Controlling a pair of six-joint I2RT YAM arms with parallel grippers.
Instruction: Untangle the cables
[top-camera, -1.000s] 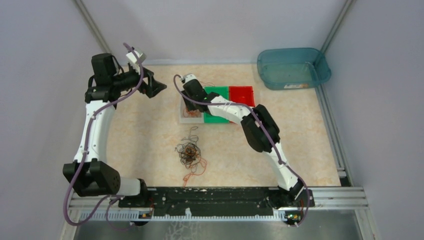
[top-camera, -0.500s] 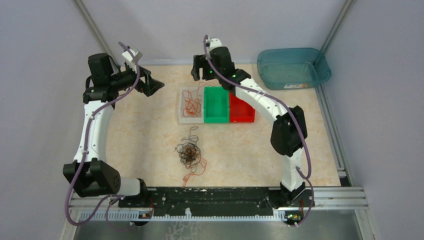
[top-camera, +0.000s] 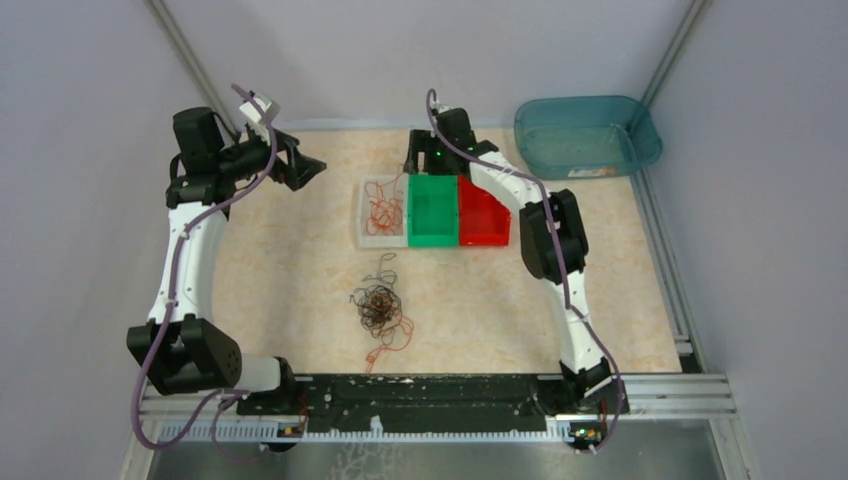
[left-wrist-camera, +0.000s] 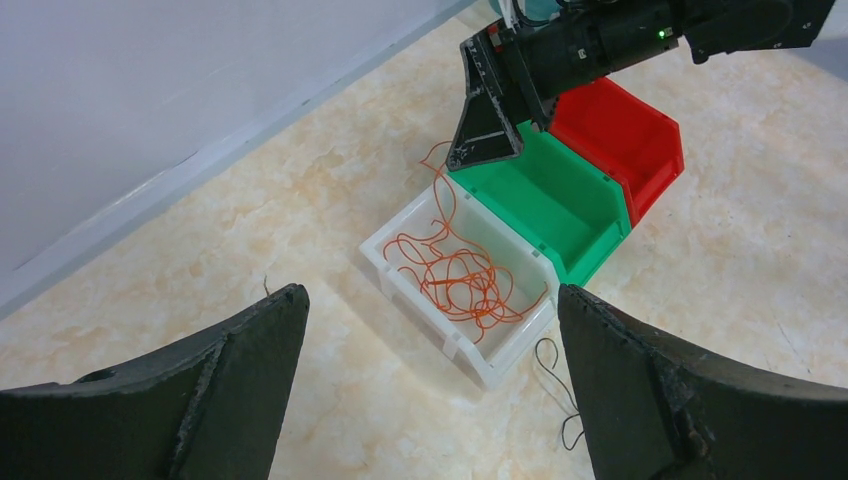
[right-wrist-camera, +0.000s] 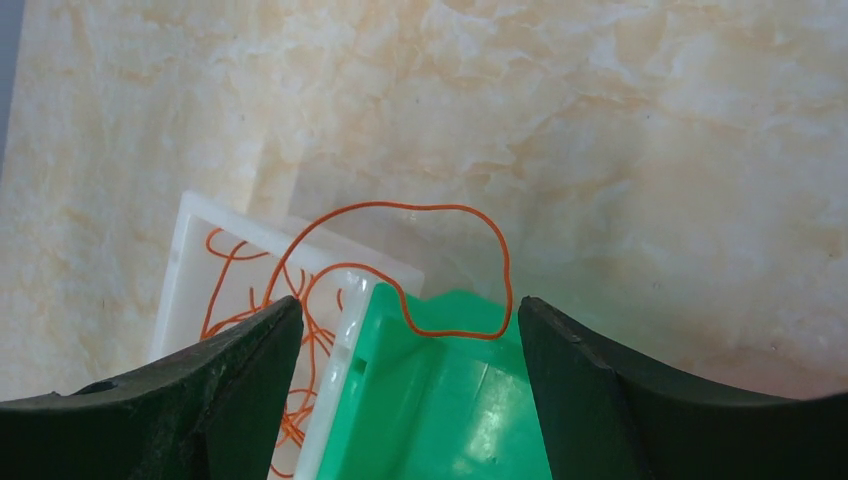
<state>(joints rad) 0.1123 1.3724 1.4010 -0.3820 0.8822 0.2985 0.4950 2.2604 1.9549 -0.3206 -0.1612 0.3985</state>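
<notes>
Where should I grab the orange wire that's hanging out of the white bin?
Take the single loop arching out over the back rim of the white bin near the green bin: one strand, apart from the bundle in the bin. Come forward at a slant with the right claw, which is open facing it, a finger on each side.

The table (top-camera: 280, 270) is marbled beige-cream with faint orange veining, and on it there's a white bin (top-camera: 383, 240), a bright green bin (top-camera: 432, 212) and a red bin (top-camera: 483, 215), plus a see-through teal tub (top-camera: 585, 135). The loose cables (top-camera: 381, 212) in the white one are orange-red, while the tangle (top-camera: 378, 303) is mostly dark brown/black with orange strands mixed in
</notes>
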